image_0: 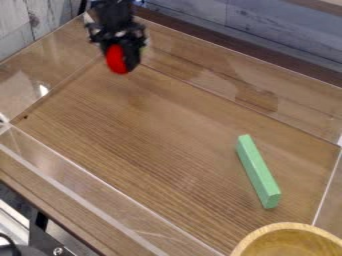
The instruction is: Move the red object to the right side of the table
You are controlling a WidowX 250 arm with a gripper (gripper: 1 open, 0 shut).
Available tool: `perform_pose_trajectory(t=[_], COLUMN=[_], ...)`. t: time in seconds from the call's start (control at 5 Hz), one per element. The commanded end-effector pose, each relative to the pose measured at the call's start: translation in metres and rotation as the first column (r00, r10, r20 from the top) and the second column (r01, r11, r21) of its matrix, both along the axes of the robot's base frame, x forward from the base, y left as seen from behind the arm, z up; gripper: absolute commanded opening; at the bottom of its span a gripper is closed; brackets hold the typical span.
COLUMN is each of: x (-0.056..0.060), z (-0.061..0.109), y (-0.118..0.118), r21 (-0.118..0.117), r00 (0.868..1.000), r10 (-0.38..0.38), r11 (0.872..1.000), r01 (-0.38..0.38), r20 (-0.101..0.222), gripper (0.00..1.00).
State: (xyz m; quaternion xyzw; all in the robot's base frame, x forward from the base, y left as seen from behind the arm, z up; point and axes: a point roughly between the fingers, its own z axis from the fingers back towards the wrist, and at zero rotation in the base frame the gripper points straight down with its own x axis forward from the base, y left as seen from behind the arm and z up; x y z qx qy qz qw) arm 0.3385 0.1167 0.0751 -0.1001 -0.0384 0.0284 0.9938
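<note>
The red object (122,58) hangs above the table (147,130) near its far left corner, clamped between the black fingers of my gripper (120,52). The gripper points nearly straight down and is shut on the red object, whose whole height shows between and beside the fingers. Part of its right side is hidden by the fingers. The toy is clear of the wood surface.
A long green block (258,170) lies on the right part of the tabletop. A round wooden bowl (287,243) stands at the front right corner. Low clear acrylic walls (80,190) border the table. Grey planks run behind it.
</note>
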Motion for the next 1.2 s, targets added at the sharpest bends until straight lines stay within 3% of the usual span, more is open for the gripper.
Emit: perform_pose_trajectory(t=[0.0, 0.2, 0.4, 1.0], x=[0.015, 0.022, 0.024, 0.022], z=[0.029, 0.028, 0.028, 0.026], y=[-0.040, -0.080, -0.106, -0.128], r21=[0.011, 0.001, 0.005, 0.014], r00=[0.996, 0.990, 0.985, 0.981], r10=[-0.057, -0.118, -0.159, -0.184], r11=[0.998, 0.993, 0.987, 0.983], r01=[0.057, 0.118, 0.159, 0.184], r20=[0.071, 0.073, 0.072, 0.056], gripper=[0.00, 0.00, 0.00, 0.00])
